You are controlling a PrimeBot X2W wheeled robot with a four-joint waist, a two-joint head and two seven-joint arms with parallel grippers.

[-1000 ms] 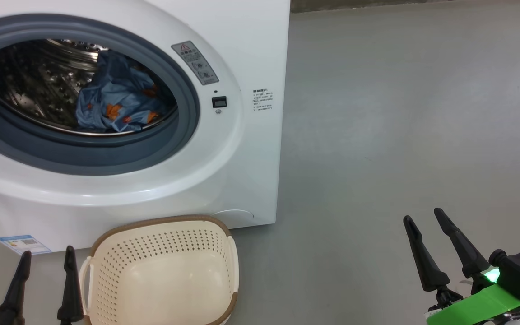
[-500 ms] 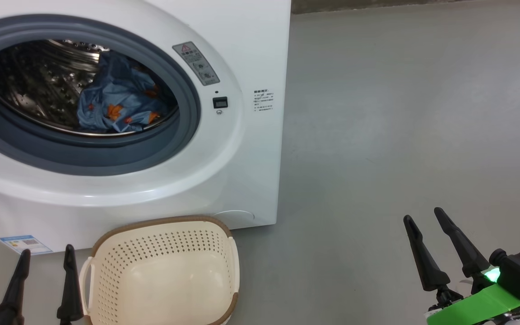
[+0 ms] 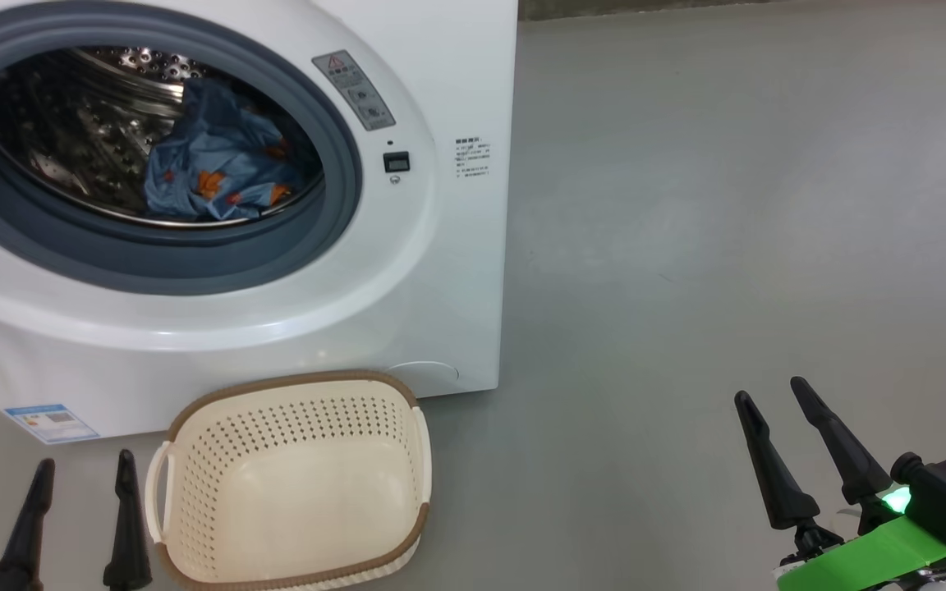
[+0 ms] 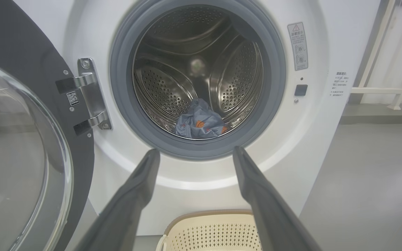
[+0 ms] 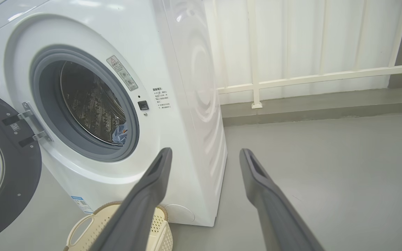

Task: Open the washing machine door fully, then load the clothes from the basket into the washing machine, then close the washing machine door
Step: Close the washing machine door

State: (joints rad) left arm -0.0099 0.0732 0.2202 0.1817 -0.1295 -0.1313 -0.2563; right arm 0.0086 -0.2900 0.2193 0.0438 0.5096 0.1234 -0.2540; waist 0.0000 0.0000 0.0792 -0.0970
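Inside the steel drum [image 3: 62, 123] of the washing machine [image 3: 456, 74], the clothes [image 3: 214, 176] lie bunched, blue with orange figures, low behind the grey gasket [image 3: 340, 197]. To the robot's left the washing machine door [image 4: 30, 45] hangs swung wide on its hinge [image 4: 91, 94]. On the grey floor [image 3: 727, 205] just before the machine stands the basket [image 3: 292, 384], its bare bottom showing. Both the left pincer [image 3: 84, 461] and the right pincer [image 3: 769, 391] are released, fingers spread and grasping nothing, the left beside the basket, the right well apart from it.

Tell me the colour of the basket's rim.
Brown, on a cream perforated basket; clearest in the head view.
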